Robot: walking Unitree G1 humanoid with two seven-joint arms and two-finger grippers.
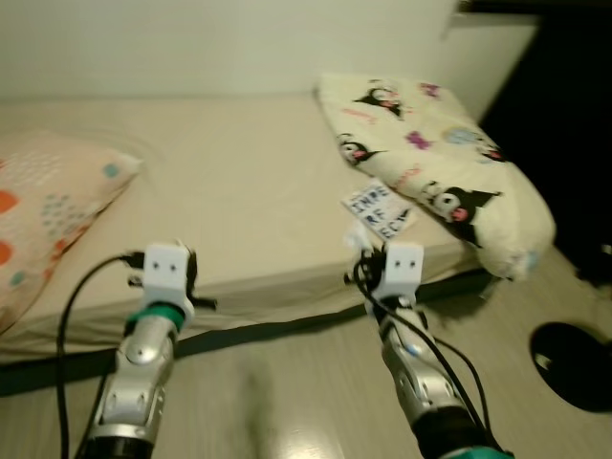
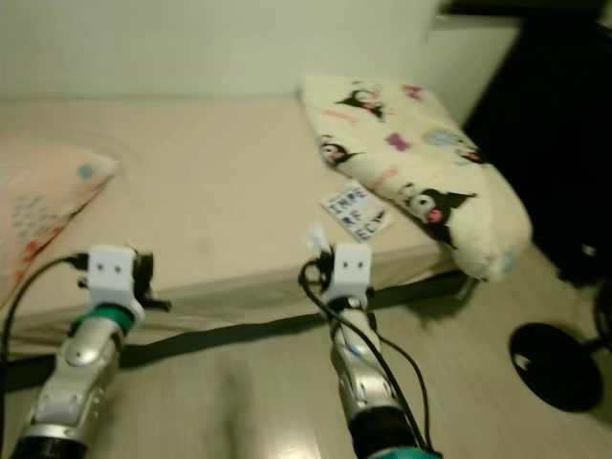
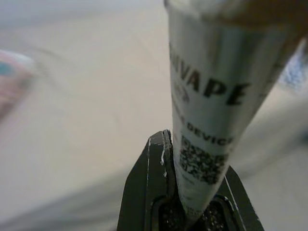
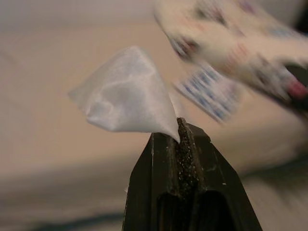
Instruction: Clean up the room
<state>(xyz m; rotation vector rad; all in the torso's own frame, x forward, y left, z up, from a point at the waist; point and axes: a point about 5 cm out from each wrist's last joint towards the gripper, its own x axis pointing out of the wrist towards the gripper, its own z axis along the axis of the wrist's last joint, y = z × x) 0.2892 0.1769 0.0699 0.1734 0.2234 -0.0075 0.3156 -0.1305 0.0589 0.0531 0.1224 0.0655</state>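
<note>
Patterned pillow seen at bed left end. Left gripper, held over floor before bed edge, clenched on printed packet: judged light, stiff, held by lower end. Right gripper clenched on white tissue: judged soft, flimsy, pinched at corner. Printed card lies on bed beside cartoon pillow.
</note>
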